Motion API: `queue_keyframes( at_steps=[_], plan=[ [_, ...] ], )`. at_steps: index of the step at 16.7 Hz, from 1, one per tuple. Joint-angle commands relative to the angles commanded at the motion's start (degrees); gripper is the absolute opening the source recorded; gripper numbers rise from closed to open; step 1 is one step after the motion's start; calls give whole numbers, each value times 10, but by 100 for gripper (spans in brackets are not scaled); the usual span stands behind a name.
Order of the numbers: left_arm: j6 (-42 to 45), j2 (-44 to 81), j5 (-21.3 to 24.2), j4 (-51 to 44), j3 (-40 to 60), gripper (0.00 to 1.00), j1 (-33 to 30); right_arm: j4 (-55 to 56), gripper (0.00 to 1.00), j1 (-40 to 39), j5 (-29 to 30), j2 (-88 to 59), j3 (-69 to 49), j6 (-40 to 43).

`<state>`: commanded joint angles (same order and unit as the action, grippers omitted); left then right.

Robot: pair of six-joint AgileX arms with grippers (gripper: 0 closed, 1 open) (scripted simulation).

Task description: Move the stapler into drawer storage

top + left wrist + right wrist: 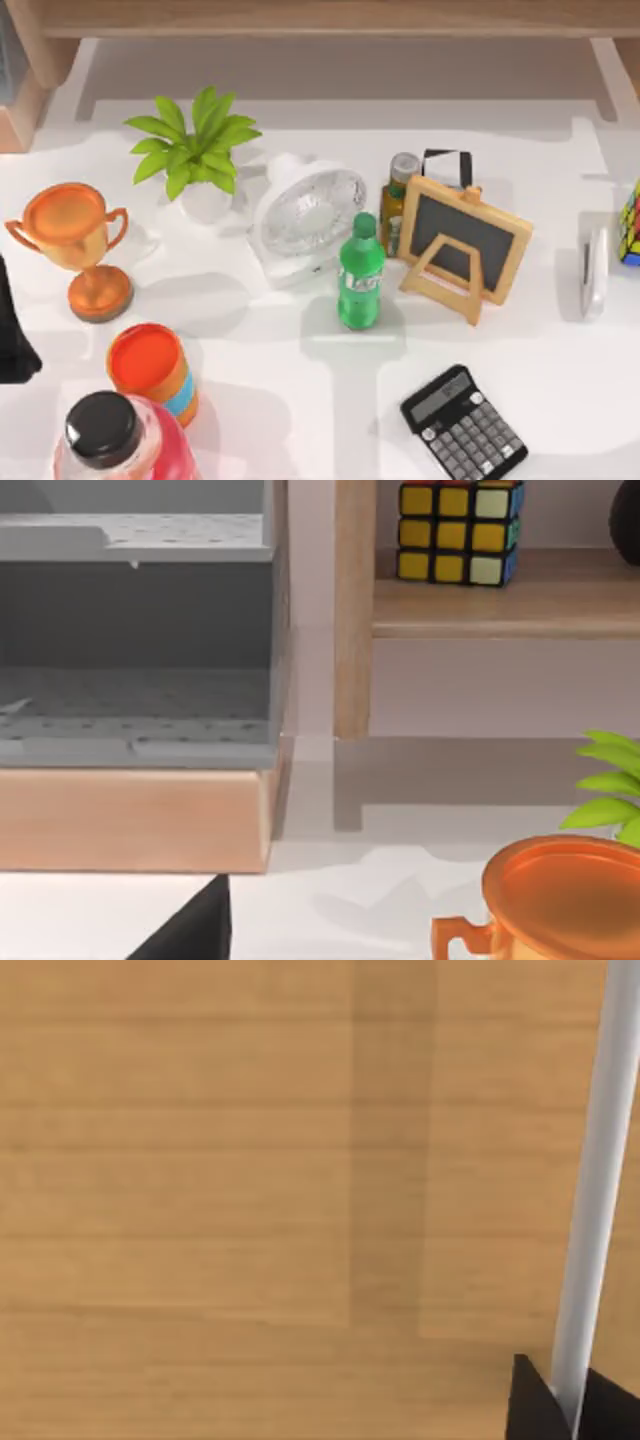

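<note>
The stapler (595,270), a narrow white bar with a thin dark line, lies on the white table (300,400) near its right edge. The puzzle cube (632,225) sits just beyond it. My left arm (12,335) shows as a dark shape at the table's left edge. In the left wrist view a dark part of my left gripper (190,932) faces the drawer (130,820), which has a wooden front and an open grey inside. The right wrist view shows my right gripper (567,1407) above the wooden floor (250,1180), beside a white strip (597,1190).
Crowding the table are an orange trophy (75,245), a potted plant (195,150), a white fan (305,220), a green bottle (360,275), a small chalkboard easel (462,245), a calculator (465,425), an orange cup (152,370) and a pink bottle (115,440). Another cube (458,530) sits on a shelf.
</note>
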<state>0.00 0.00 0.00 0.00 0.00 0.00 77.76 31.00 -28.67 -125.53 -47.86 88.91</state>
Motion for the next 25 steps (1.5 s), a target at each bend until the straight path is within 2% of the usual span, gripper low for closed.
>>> queue_keyframes(
  at_steps=[4, 11, 17, 22, 25],
  plan=[
    [0, 0, 0, 0, 0, 100, 0, 42, 0, 26, -27, 29, 73, 0],
    [0, 0, 0, 0, 0, 100, 0, 54, 0, 34, -34, 34, 87, 1],
    [0, 0, 0, 0, 0, 100, 0, 120, 0, 91, -92, 71, 190, -1],
    [0, 0, 0, 0, 0, 100, 0, 128, 0, 98, -100, 74, 201, 0],
    [0, 0, 0, 0, 0, 100, 0, 128, 23, 98, -100, 74, 201, 0]
  ],
)
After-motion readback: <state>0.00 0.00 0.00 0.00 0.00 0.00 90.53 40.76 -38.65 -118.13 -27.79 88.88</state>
